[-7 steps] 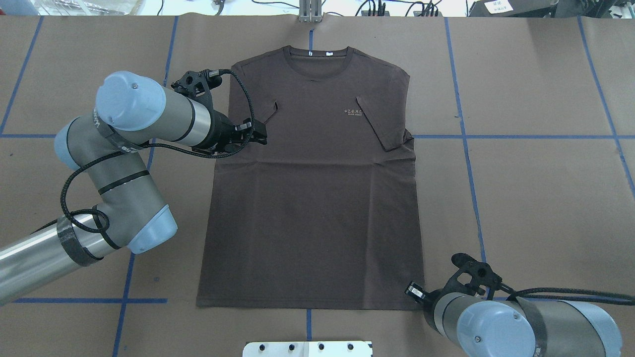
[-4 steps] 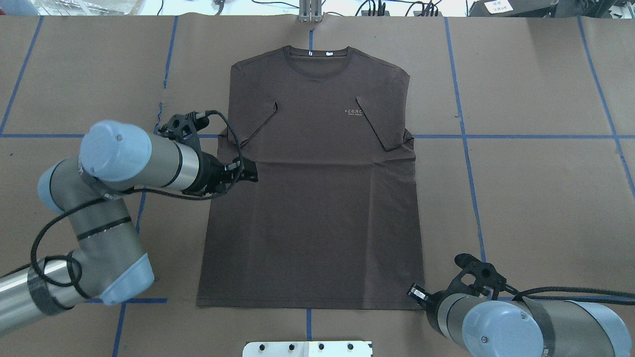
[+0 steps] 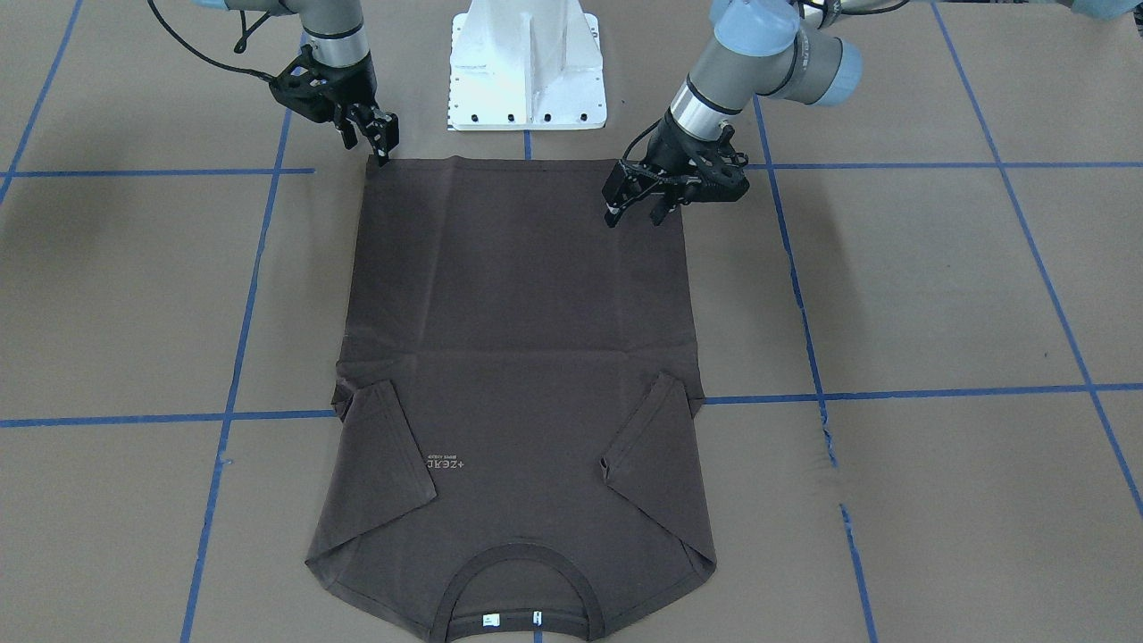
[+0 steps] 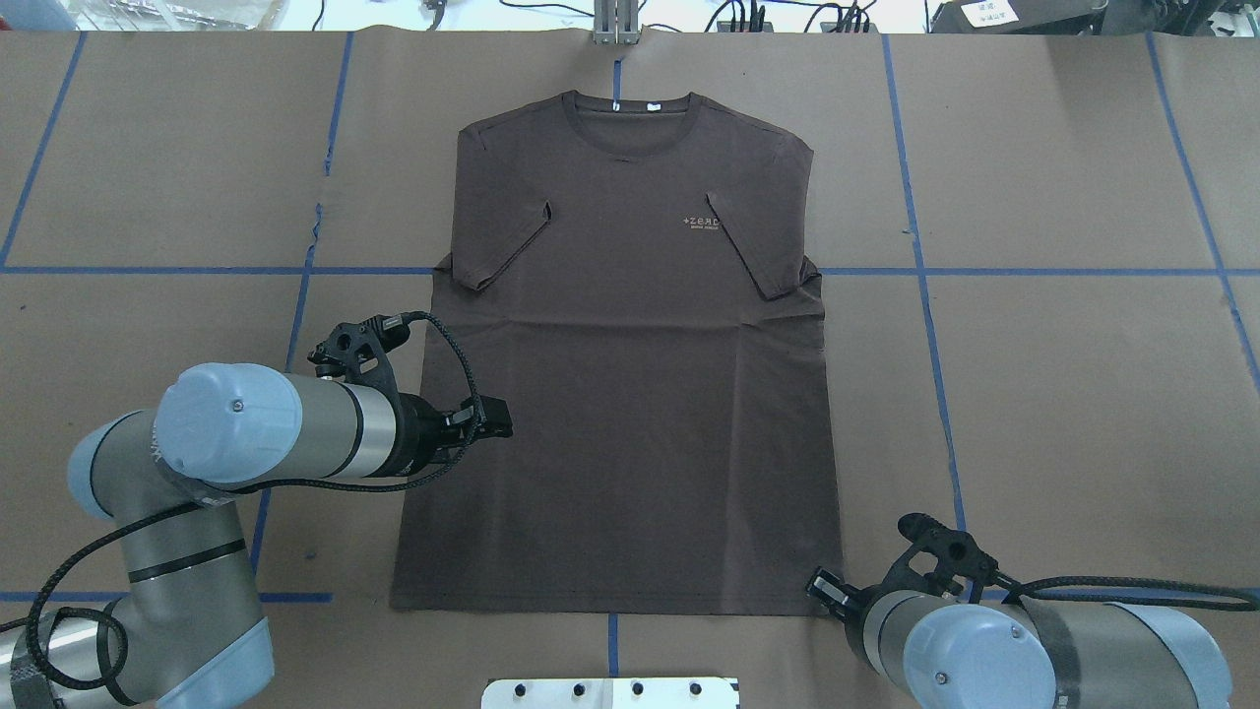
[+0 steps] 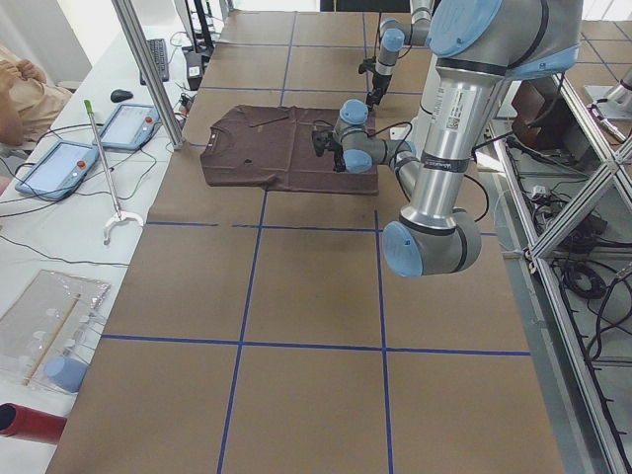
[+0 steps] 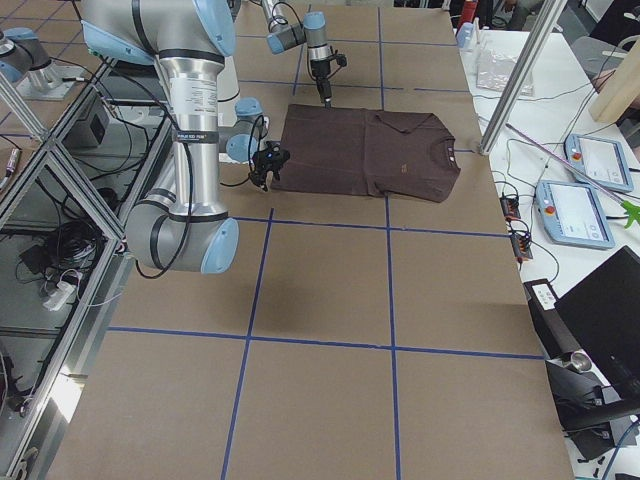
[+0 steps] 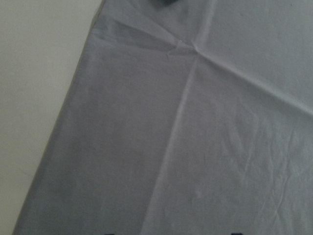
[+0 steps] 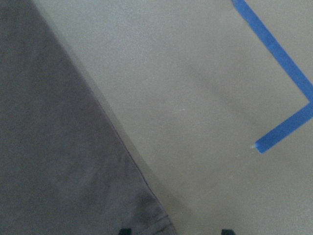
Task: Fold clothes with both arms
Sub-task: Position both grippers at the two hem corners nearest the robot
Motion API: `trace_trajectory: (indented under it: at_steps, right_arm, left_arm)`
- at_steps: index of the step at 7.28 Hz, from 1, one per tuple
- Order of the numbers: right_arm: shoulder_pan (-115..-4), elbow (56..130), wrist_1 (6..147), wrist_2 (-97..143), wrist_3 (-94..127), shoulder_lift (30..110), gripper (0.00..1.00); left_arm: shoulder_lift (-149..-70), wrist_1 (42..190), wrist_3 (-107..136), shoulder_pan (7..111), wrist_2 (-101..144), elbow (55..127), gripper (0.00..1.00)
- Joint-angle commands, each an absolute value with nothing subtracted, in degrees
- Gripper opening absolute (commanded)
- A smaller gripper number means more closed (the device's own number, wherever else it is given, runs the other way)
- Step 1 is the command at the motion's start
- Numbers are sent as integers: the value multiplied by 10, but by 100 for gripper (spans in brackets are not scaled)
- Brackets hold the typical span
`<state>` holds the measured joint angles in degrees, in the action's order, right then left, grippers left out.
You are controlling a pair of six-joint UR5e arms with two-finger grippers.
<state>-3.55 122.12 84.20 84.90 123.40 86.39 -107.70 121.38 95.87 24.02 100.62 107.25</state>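
The dark brown T-shirt [image 4: 630,394] lies flat on the brown table, collar away from the robot and both sleeves folded inward over the chest. My left gripper [image 3: 636,212] hovers open over the shirt's left side, above the lower body near the hem, with nothing between its fingers. In the overhead view the left gripper [image 4: 500,425] sits just inside the shirt's left edge. My right gripper [image 3: 382,147] stands open at the hem's right corner. The right wrist view shows that corner of the shirt [image 8: 58,147] low in the frame, between the two fingertips.
The white bolted pedestal [image 3: 527,62] stands just behind the hem. Blue tape lines [image 4: 984,271] cross the brown table cover. In the exterior left view, tablets [image 5: 59,163] and a person's arm [image 5: 20,89] are beyond the collar end.
My left arm has swept back along the shirt's left edge, from beside the folded sleeve to the lower body. The right arm has barely moved.
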Motion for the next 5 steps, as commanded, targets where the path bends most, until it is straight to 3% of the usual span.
trace_trajectory:
  at_steps: [1,2,3,5]
  right_arm:
    - [-33,1209,841,849,1234,860,69]
    - [-33,1208,841,849,1234,854,68]
    - [-33,1207,842,849,1234,851,57]
    - [-33,1208,842,849,1234,853,0]
  left_arm:
    - [-1077,1214,959,240,1005,1073,84]
    - [-1077,1214,959,240,1006,1074,84]
    - [-1077,1214,959,240,1006,1074,84]
    - [-1077,1214,959,240,1006,1076,84]
